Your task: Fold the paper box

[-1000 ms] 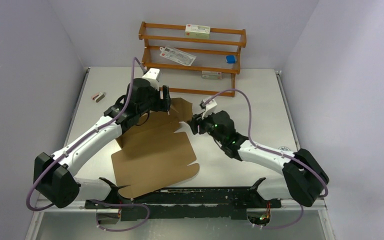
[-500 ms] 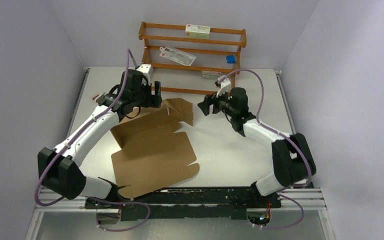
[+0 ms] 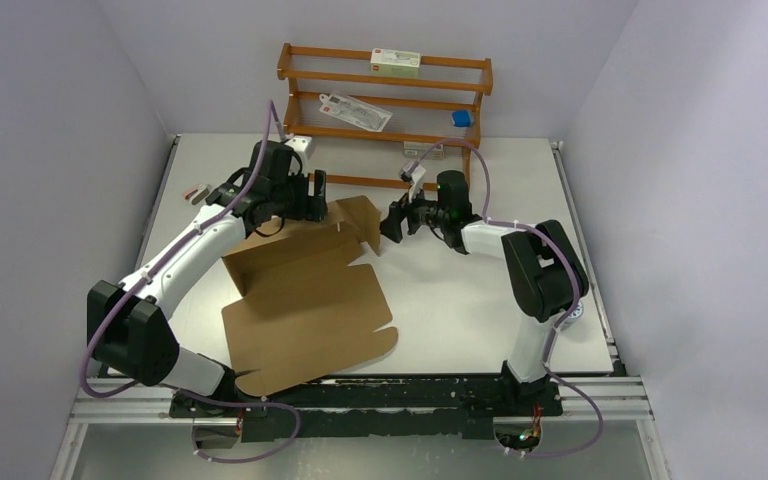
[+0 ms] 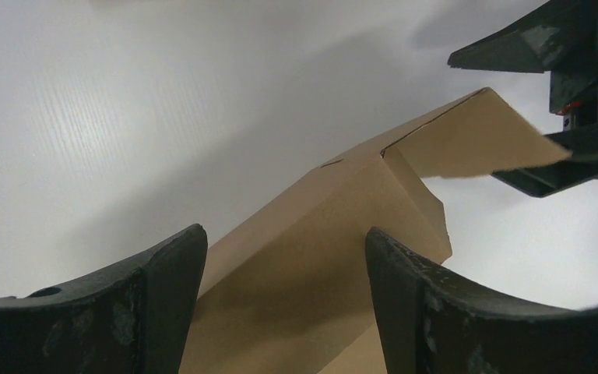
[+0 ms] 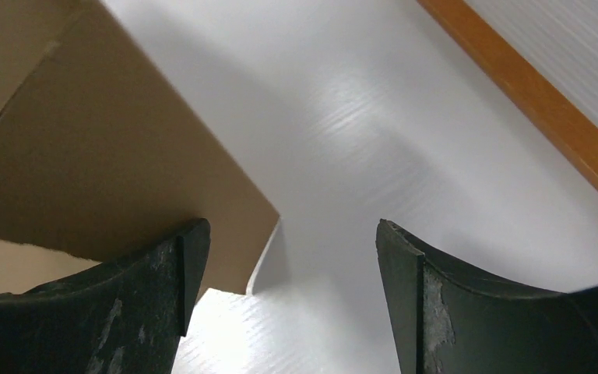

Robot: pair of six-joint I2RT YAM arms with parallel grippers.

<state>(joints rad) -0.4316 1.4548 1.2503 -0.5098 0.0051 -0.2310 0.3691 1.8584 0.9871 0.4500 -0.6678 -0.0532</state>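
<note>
Paper box (image 3: 305, 300) lies on the table (image 3: 480, 310), left of centre, with its far flap raised. Left gripper (image 3: 315, 196) is spread wide over that flap, empty. Right gripper (image 3: 390, 222) is wide too, at the flap's corner and gripping nothing.

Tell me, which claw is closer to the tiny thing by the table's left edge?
Left. The left gripper hovers right of the tiny thing, over the paper box; the right gripper is farther right, beyond the raised flap.

Wooden rack (image 3: 384, 100) walls the far side; open table (image 3: 460, 310) right of paper box (image 3: 305, 300).
</note>
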